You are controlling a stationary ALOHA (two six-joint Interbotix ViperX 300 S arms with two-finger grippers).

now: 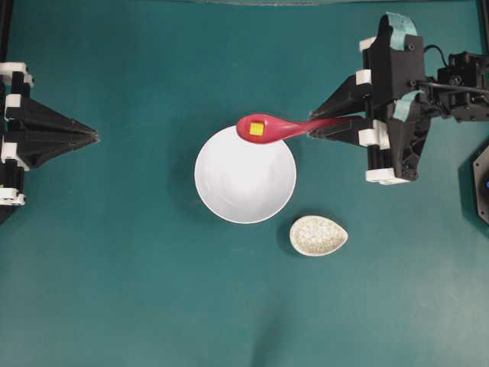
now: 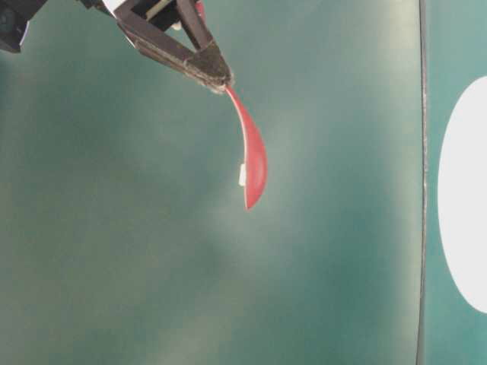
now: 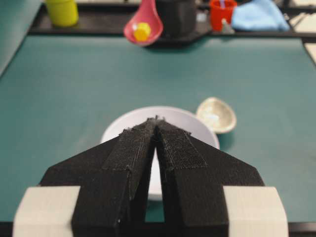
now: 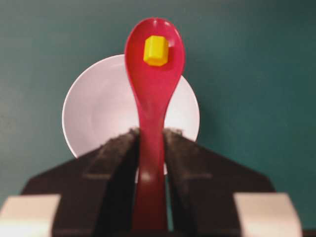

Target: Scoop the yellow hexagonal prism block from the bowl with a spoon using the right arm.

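Observation:
My right gripper (image 1: 319,125) is shut on the handle of the pink-red spoon (image 1: 284,127), which it holds level in the air over the bowl's far rim. The yellow hexagonal prism block (image 1: 257,129) lies in the spoon's scoop. The white bowl (image 1: 244,187) stands at the table's middle with nothing showing inside. In the right wrist view the spoon (image 4: 153,94) runs out between the fingers, with the block (image 4: 156,50) near its tip and the bowl (image 4: 94,116) below. My left gripper (image 1: 95,138) rests shut at the left, well away from the bowl.
A speckled egg-shaped rest (image 1: 318,235) lies just right of the bowl's near side. In the left wrist view, a yellow cup (image 3: 61,11), a red cup (image 3: 219,12) and a blue cloth (image 3: 259,15) stand beyond the table's far edge.

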